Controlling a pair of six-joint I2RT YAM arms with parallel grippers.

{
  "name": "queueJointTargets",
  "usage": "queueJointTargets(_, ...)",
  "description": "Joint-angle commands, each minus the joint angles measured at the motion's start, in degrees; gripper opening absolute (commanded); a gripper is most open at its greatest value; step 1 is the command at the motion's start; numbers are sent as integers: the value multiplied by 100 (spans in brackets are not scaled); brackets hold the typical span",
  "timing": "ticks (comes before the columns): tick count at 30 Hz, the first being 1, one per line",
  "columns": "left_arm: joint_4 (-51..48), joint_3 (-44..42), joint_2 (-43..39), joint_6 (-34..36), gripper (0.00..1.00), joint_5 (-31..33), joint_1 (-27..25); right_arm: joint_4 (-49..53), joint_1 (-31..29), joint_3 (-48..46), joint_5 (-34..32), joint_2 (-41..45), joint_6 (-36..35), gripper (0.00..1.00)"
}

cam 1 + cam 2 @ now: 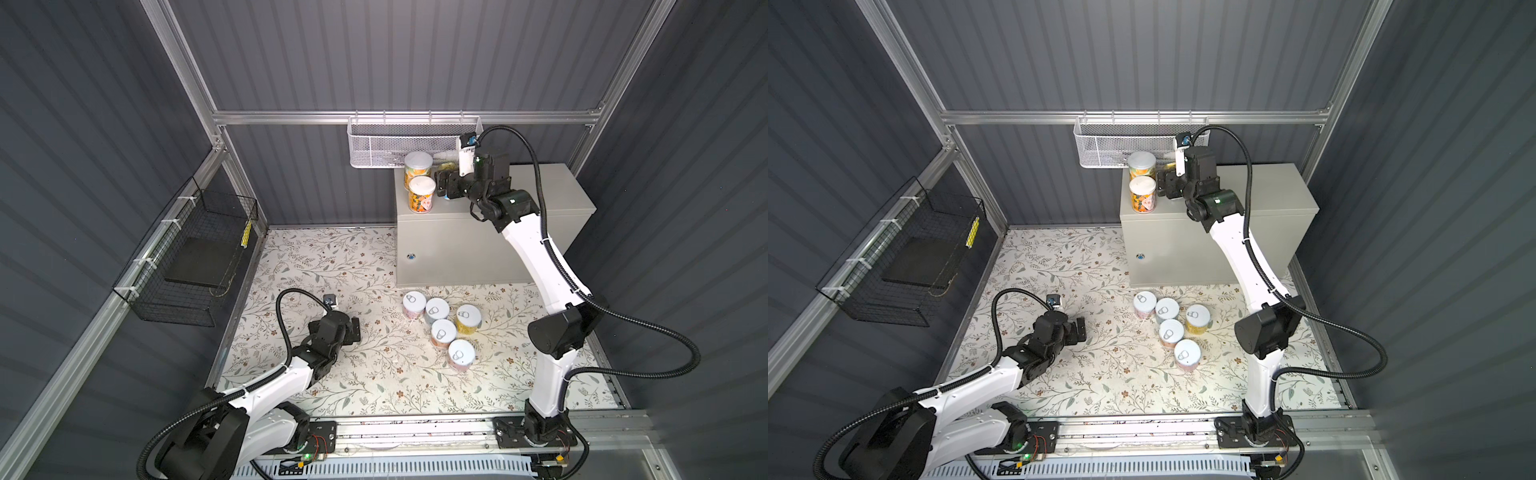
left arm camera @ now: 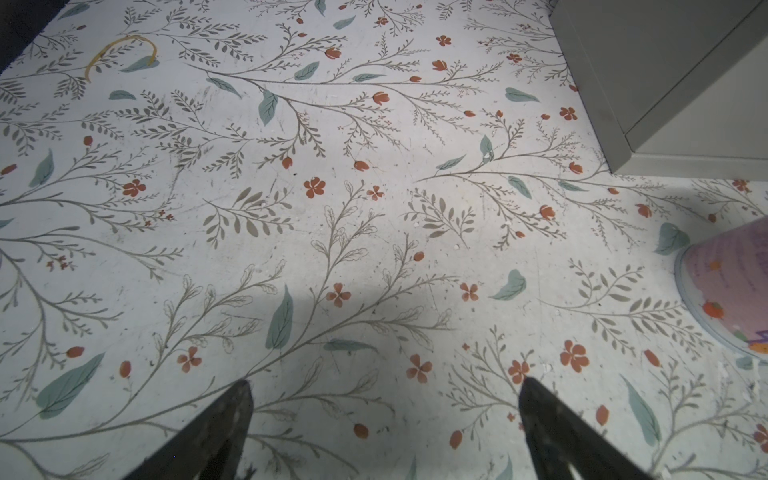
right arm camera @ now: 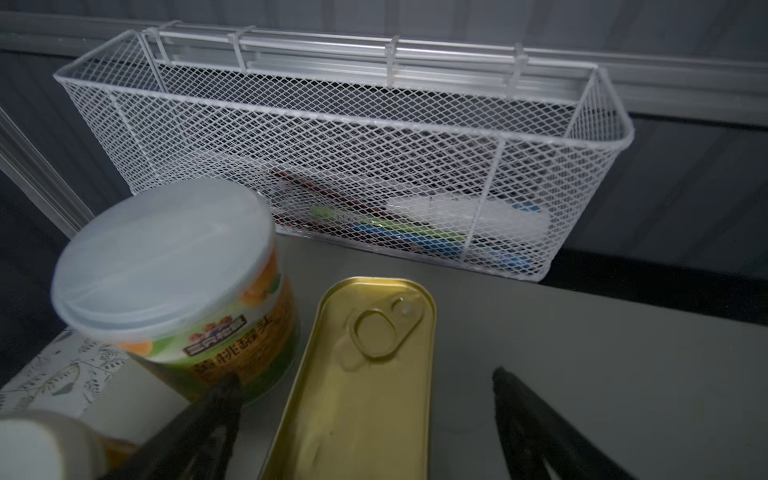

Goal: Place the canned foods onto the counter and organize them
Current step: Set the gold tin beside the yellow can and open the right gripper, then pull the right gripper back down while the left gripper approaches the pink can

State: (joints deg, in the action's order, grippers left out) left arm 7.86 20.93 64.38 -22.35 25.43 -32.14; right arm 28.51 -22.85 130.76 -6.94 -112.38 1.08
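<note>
Plainly my right pincer [image 3: 365, 376] stood apart astride the gold tin [image 3: 357, 415], which lay flat on the grey surface [image 3: 582, 353], far left, just beside an orange-labelled can [image 3: 174, 282]. I judged the clean exit was straight up, since one finger [image 3: 208, 415] sat close to that can. Five round cans [image 1: 444, 330] stood on the floral mat [image 1: 332, 270]; left of them my left pincer [image 2: 385, 380] hung apart too.

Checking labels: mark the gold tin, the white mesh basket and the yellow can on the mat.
gold tin [image 3: 353, 386]: right wrist view, middle of lid.
white mesh basket [image 3: 332, 166]: right wrist view, front wall.
yellow can [image 1: 468, 315]: in a top view, lid.
</note>
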Motion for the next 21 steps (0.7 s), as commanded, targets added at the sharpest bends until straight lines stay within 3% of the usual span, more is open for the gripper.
queueJointTargets(1, 93, 157, 77, -21, 100, -29, 24, -246, 29, -277, -179, 332, -98, 99)
queueJointTargets(11, 152, 159, 154, 0, 100, -89, 24, -867, 21, -2022, -600, 2044, 258, 99)
queueJointTargets(14, 189, 165, 221, 55, 100, -76, 24, -655, 10, -2483, -562, 2615, 650, 99)
queueJointTargets(21, 319, 184, 388, 100, 100, -53, 24, 873, -91, -3370, -205, 3621, 1311, 99)
